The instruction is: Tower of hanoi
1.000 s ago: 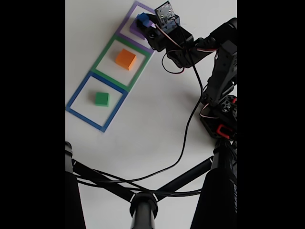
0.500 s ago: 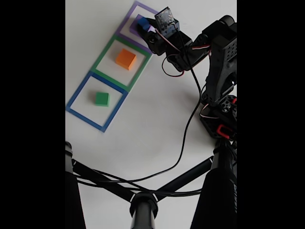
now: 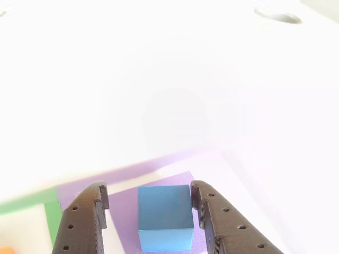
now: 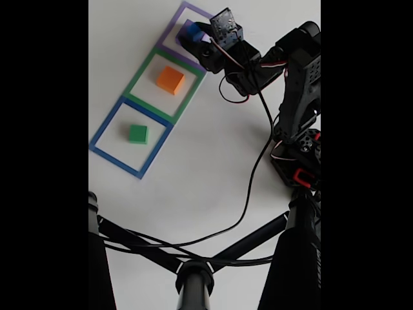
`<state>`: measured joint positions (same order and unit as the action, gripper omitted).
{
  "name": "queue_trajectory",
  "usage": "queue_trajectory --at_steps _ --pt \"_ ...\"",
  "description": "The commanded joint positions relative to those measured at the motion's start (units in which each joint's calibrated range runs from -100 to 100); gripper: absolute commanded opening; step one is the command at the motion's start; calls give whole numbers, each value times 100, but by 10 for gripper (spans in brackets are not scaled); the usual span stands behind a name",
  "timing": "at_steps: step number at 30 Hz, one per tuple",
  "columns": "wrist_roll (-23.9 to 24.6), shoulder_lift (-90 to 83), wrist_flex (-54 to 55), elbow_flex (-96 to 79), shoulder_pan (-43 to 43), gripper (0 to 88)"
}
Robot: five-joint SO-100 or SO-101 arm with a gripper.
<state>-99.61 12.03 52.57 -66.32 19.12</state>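
Two dark fingers of the gripper stand apart on either side of the small blue cube, a gap visible only on the left, and the cube is on the pale-purple slab. In the fixed view that stack sits in the purple outline near the desk's top edge, the orange cube in the green outline and the green cube in the blue outline.

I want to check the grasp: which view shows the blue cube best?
The other view: the blue cube sits large between the gripper fingers, on the purple slab. In the fixed view the blue cube is small, partly hidden by the arm.
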Motion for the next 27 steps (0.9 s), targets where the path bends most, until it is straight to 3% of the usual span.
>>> queue_trajectory --at_steps 1,7,12,16,22,27 --pt "-39 -1369 -925 -205 -42 161" --pt "-39 -3864 -4091 -105 6 127" --pt "-39 -5309 -7548 1305 -157 8" --pt "-39 -5769 -9816 2732 -406 0" --pt "-39 -6189 -12309 4341 -962 0" --pt "-39 -6617 -13257 4814 -1768 0"
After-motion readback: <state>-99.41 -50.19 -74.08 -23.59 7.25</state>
